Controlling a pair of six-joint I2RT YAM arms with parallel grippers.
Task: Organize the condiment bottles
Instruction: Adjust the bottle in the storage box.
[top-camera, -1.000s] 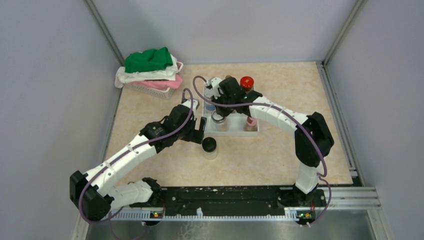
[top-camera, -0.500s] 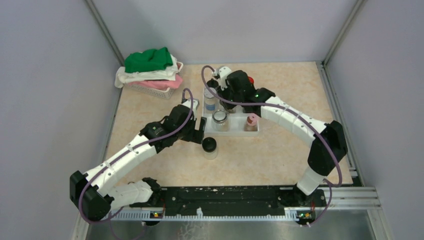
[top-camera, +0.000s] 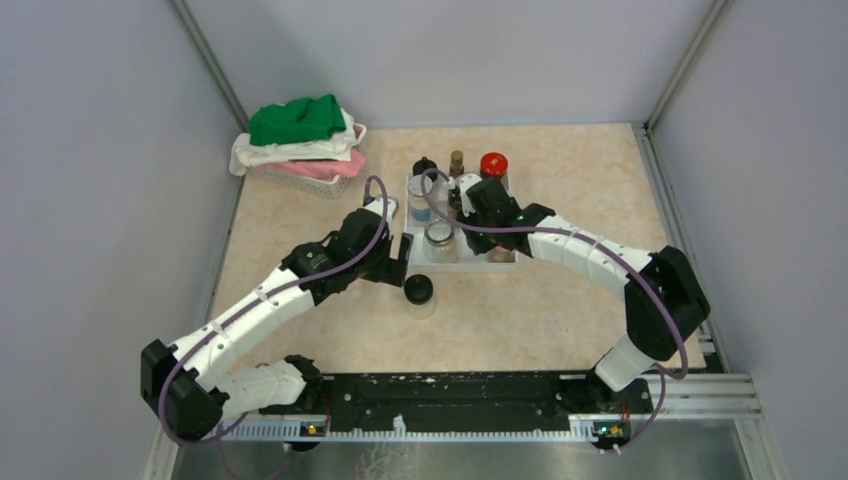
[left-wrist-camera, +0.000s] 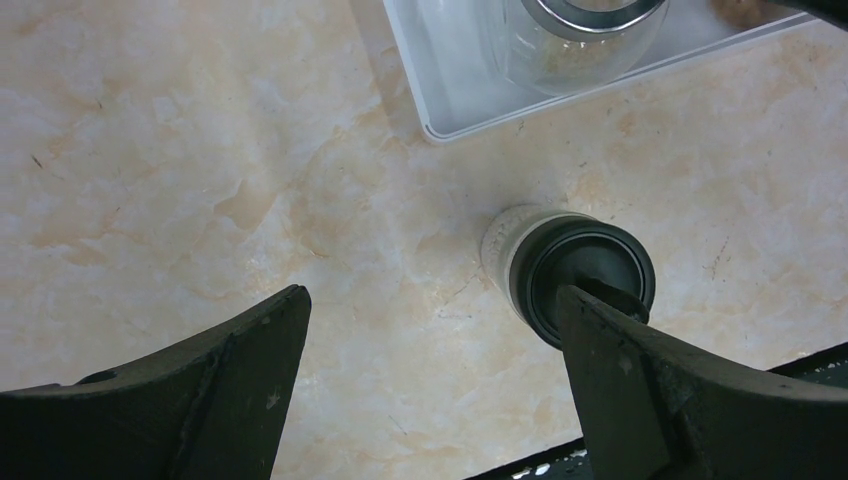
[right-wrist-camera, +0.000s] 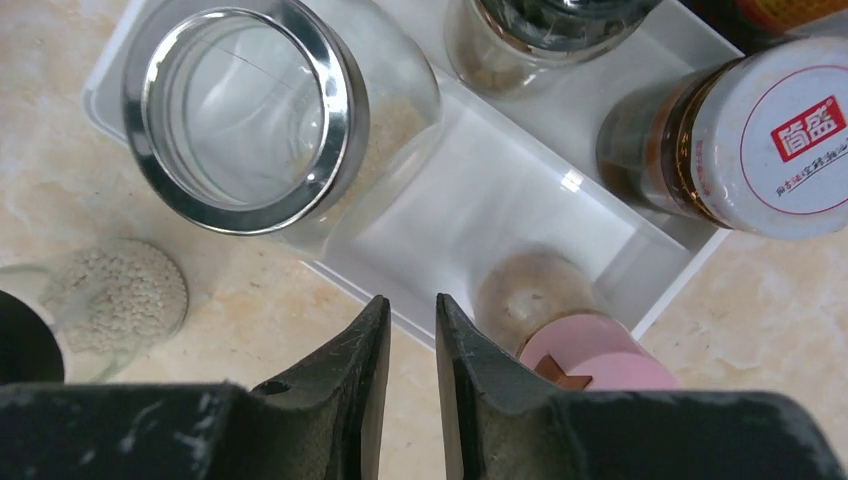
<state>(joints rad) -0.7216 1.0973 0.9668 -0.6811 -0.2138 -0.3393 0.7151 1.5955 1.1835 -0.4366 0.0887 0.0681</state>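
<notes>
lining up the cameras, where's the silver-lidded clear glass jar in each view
top external: silver-lidded clear glass jar in the white plastic tray's near-left corner
left wrist: top edge, cropped
right wrist: upper left
shared landmark: that tray's white rim

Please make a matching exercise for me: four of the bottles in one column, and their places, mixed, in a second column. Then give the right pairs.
Left and right are as in the top view.

Column 1
1. black-capped jar
2. silver-lidded jar
3. pink-capped bottle
4. red-capped jar

Column 2
A. front row of the tray, right end
B. on the table, in front of the tray
C. back row of the tray, right end
D. front row of the tray, left end

Pairs: 1-B; 2-D; 3-A; 4-C
</notes>
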